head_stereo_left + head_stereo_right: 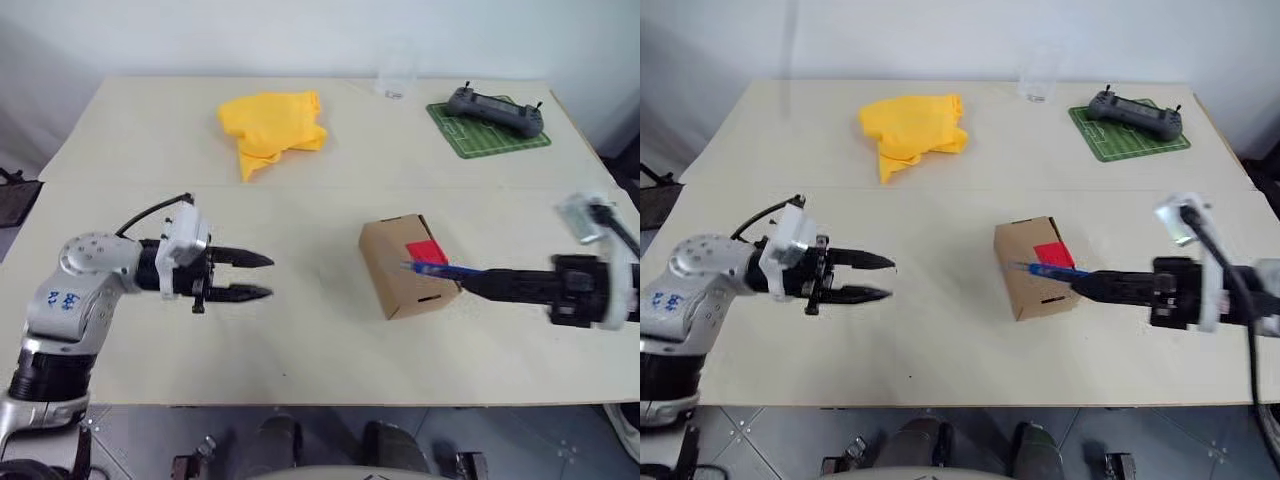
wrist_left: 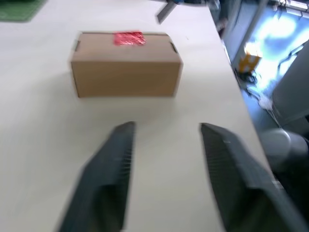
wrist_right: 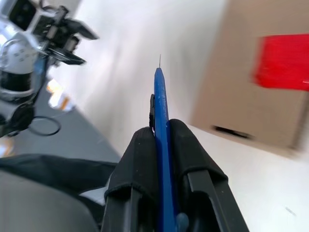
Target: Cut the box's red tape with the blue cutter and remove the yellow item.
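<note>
Brown cardboard, that's the box [image 1: 405, 267], sitting closed on the desk [image 1: 300, 340] a bit right of the middle, with the red tape [image 1: 424, 251] as a small square patch on its top. We can't see the yellow item, the flaps are shut over whatever's inside. On the near side face there's a little dark slot [image 1: 431, 299].

High up, on the near side of the tape, hangs the blue cutter [image 1: 437, 269], pinched tight in the jaws of the right gripper [image 1: 478, 282], which comes in from the right. The tip isn't touching the tape; the right wrist view is smeared around the box.

Well apart on the left, the left gripper [image 1: 245, 277] points toward the box, jaws partly open with nothing in them.

Further back we've got a crumpled yellow cloth [image 1: 271, 129], a clear glass [image 1: 1038, 78] that's hard to make out, and a grey controller [image 1: 495, 110] on a green mat [image 1: 448, 130].
</note>
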You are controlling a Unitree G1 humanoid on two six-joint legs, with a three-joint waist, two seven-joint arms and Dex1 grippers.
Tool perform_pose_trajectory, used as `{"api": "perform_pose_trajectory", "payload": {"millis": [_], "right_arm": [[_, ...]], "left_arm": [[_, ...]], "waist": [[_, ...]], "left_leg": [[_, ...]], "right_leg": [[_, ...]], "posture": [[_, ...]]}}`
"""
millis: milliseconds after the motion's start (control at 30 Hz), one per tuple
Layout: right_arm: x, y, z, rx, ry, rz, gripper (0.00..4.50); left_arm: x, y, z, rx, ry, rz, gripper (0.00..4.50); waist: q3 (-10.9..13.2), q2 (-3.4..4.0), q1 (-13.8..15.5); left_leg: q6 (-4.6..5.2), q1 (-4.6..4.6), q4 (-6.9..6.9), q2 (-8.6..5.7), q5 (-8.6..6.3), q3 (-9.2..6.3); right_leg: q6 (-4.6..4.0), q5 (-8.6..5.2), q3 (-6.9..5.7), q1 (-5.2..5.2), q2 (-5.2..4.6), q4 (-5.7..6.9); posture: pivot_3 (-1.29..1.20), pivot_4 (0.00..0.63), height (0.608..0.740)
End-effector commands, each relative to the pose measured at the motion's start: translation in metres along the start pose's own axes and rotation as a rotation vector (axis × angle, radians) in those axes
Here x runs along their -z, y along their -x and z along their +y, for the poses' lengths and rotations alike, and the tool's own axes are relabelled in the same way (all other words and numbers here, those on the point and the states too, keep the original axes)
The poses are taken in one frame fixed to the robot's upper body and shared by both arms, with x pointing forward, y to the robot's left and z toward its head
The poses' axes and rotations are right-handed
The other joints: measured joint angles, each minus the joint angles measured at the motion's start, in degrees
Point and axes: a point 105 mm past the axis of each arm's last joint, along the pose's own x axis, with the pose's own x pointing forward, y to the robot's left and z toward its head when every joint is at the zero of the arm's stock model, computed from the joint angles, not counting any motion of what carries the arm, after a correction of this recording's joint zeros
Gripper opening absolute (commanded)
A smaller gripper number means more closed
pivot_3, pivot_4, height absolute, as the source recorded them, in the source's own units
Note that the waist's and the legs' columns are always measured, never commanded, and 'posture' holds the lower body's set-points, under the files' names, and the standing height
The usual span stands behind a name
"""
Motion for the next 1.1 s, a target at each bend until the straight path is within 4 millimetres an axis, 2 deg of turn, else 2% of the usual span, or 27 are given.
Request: {"api": "perform_pose_trajectory", "payload": {"millis": [33,100,133,200,300,400,500,667,800,1000,1100], "right_arm": [[-0.009,0.016,-0.003,0.195,0.086,-0.129,0.08],[-0.002,0.018,-0.008,0.305,0.099,-0.175,0.08],[0.001,0.02,-0.007,0.331,0.103,-0.187,0.08],[0.002,0.017,-0.004,0.353,0.117,-0.241,0.08],[0.001,0.001,0.002,0.396,0.15,-0.274,0.08],[0.001,-0.012,0.001,0.464,0.165,-0.272,0.08],[-0.007,-0.023,0.007,0.483,0.198,-0.284,0.08],[-0.021,-0.027,0.004,0.504,0.222,-0.278,0.08],[-0.018,-0.029,-0.005,0.531,0.224,-0.208,0.08],[-0.021,-0.031,-0.012,0.551,0.183,-0.226,0.08],[-0.021,-0.033,-0.013,0.542,0.169,-0.231,0.08]], "left_arm": [[-0.008,-0.035,0.02,0.03,-0.046,-0.056,0.77],[-0.011,-0.06,0.029,0.063,-0.061,-0.072,0.09],[-0.014,-0.07,0.031,0.076,-0.067,-0.08,0.0],[-0.022,-0.09,0.035,0.087,-0.088,-0.098,0.0],[-0.031,-0.115,0.041,0.093,-0.103,-0.107,0.0],[-0.032,-0.134,0.039,0.104,-0.114,-0.077,0.0],[-0.028,-0.142,0.037,0.092,-0.127,-0.024,0.0],[-0.016,-0.152,0.041,0.051,-0.188,0.086,0.0],[-0.016,-0.164,0.044,0.004,-0.201,0.105,0.0],[-0.019,-0.177,0.047,-0.046,-0.188,0.071,0.0],[-0.013,-0.183,0.044,-0.035,-0.164,0.084,0.0]], "waist": [[0.0,-0.03,0.5],[0.0,-0.1,0.5],[0.0,-0.13,0.4],[0.0,-0.14,0.0],[0.0,-0.14,-1.3],[0.0,-0.14,-2.1],[0.0,-0.14,-2.4],[0.0,-0.15,-2.1],[0.0,-0.15,-1.1],[0.0,-0.15,-1.2],[0.0,-0.15,-1.3]], "left_leg": [[0.0,0.0,0.02,-0.04,0.0,0.0],[-0.01,-0.03,0.1,-0.09,0.01,-0.02],[-0.01,-0.07,0.1,-0.12,0.01,-0.01],[-0.01,-0.11,0.1,-0.15,0.01,0.04],[-0.01,-0.08,0.07,-0.12,0.01,0.14],[-0.01,0.01,0.05,-0.05,0.01,0.21],[-0.01,0.03,0.05,-0.04,0.01,0.22],[0.0,0.01,0.08,-0.01,0.02,0.2],[0.01,-0.09,0.18,0.04,0.02,0.13],[0.02,-0.2,0.21,0.03,0.02,0.07],[0.02,-0.2,0.2,0.02,0.02,0.07]], "right_leg": [[0.0,0.0,-0.01,0.0,0.01,0.03],[0.0,0.01,-0.09,0.0,0.02,0.11],[0.0,0.01,-0.08,-0.02,0.02,0.1],[0.01,0.01,-0.08,-0.05,0.02,0.07],[0.02,0.02,-0.05,-0.11,0.04,0.07],[0.02,0.02,0.01,-0.11,0.06,0.1],[0.02,0.02,0.06,-0.11,0.05,0.11],[0.01,0.02,0.06,-0.11,0.04,0.09],[0.01,0.02,0.03,-0.11,0.03,0.07],[0.01,0.02,-0.08,-0.11,0.03,0.02],[0.01,0.02,-0.1,-0.11,0.04,0.02]], "posture": [[0.0,0.15,0.74],[0.0,0.15,0.74],[0.0,0.15,0.74],[0.0,0.15,0.74],[0.0,0.15,0.74],[0.0,0.15,0.74],[0.0,0.15,0.74],[0.0,0.15,0.74],[0.0,0.15,0.74],[0.0,0.15,0.74],[0.0,0.15,0.74]]}}
